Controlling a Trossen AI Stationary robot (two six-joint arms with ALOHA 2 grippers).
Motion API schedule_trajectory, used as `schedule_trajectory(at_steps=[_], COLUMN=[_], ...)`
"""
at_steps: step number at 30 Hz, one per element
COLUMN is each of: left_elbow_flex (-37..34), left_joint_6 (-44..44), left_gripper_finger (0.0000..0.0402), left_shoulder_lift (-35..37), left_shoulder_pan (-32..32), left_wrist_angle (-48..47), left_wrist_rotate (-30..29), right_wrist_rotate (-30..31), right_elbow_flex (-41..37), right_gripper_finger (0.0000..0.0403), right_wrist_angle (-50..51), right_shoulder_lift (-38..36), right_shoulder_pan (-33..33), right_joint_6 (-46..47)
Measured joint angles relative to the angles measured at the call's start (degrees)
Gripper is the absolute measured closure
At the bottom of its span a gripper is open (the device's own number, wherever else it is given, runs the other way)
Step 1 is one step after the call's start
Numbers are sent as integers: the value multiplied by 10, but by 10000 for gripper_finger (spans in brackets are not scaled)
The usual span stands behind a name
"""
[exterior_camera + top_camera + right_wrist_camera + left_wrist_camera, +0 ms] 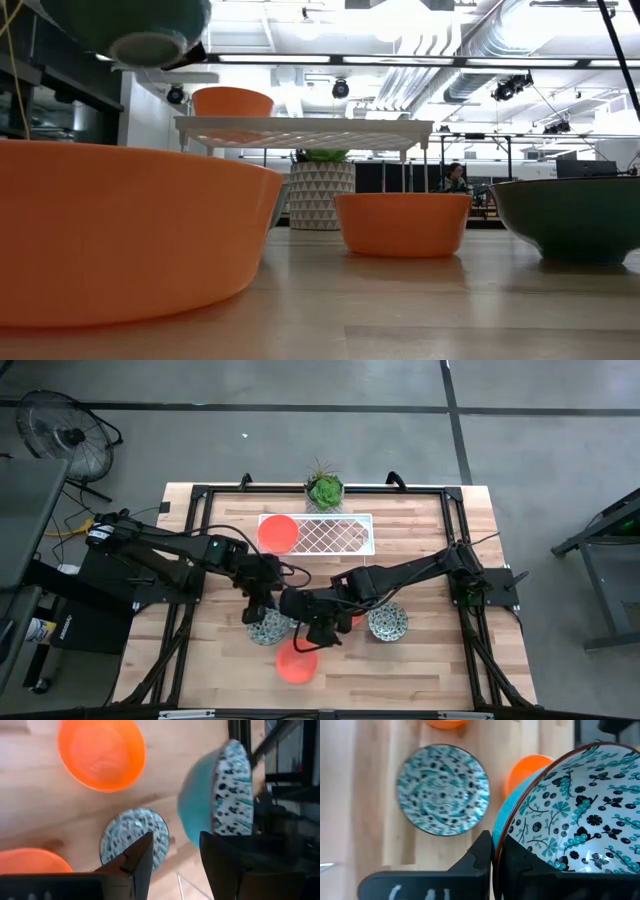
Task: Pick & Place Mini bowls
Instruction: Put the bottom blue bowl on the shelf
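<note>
A: Which claw carries a bowl?

B: The left claw [492, 857], near the middle of the bench [440, 660], is clamped on the rim of a lifted speckled bowl [575, 815]; the rim sits between its fingers.

A: And the right claw [175, 852]?

B: Just beside the left claw, fingers parted, gripping nothing.

A: Where are the other bowls?

B: Taking the white rack [335, 532] as landmark: one orange bowl [277, 533] sits on its end. Toward the bench's front edge from it lie two speckled bowls [387, 623], [268, 627] and the front orange bowl [297, 662].
</note>
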State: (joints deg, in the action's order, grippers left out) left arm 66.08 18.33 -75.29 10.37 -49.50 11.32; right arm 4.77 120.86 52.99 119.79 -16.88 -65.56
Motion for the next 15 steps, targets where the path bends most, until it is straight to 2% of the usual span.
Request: schedule_trajectory(at_steps=[5, 15], left_elbow_flex=[0, 0], left_joint_6=[14, 41], left_gripper_finger=[396, 396], left_shoulder_lift=[0, 0], left_shoulder_pan=[-3, -14], left_wrist_angle=[-20, 2], left_wrist_rotate=[-32, -91], right_wrist_rotate=[75, 85], right_elbow_flex=[0, 0], right_gripper_finger=[254, 254], right_wrist_angle=[-16, 29], right_shoulder_lift=[-1, -3], right_shoulder_pan=[0, -12], right_joint_6=[13, 161])
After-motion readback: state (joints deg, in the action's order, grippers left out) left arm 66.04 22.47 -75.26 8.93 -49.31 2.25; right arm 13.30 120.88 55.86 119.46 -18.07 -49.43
